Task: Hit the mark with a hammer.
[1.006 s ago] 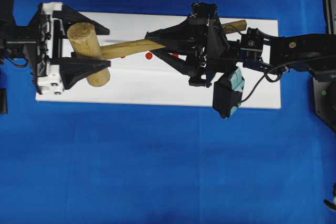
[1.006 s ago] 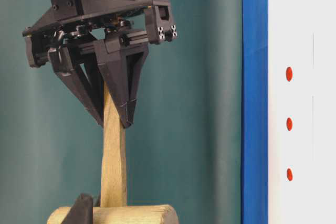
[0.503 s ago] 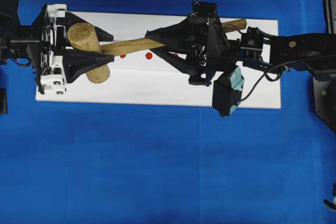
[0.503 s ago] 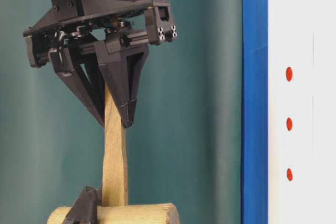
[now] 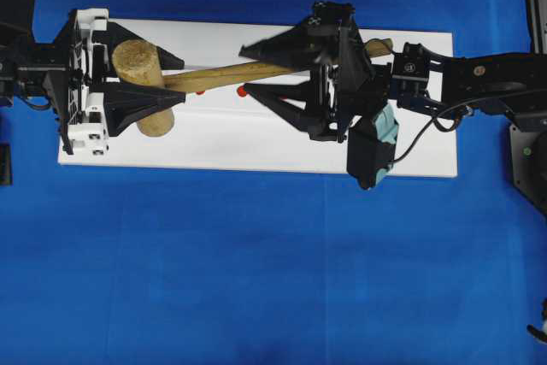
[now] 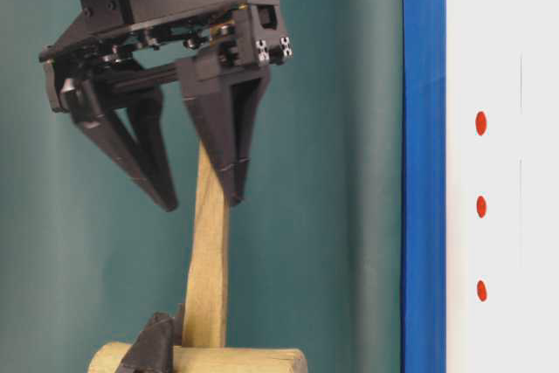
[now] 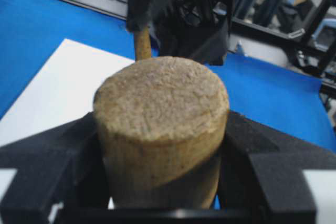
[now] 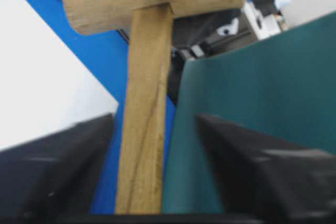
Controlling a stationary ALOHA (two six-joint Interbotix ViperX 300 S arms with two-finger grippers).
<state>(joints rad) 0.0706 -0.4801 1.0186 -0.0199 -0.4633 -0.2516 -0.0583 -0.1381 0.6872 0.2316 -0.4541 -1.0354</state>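
The hammer, a light wooden mallet, hangs over the white board (image 5: 256,143). Its thick head (image 5: 141,70) (image 7: 160,124) sits between the fingers of my left gripper (image 5: 175,80) (image 7: 163,129), which is shut on it. The long handle (image 5: 222,74) (image 8: 147,129) (image 6: 210,277) runs right, between the spread fingers of my right gripper (image 5: 246,68) (image 6: 203,203) (image 8: 155,119); that gripper is open and holds nothing. Red marks (image 5: 243,91) (image 6: 480,207) dot the board under the handle, three of them in the table-level view.
The board lies on a blue cloth (image 5: 256,279). A teal backdrop (image 6: 332,216) stands behind the arms in the table-level view. Black equipment (image 5: 534,6) lines the right edge.
My left gripper closed on the hammer head. After that my right gripper opened and let go of the handle, which now leans slightly between its fingers.
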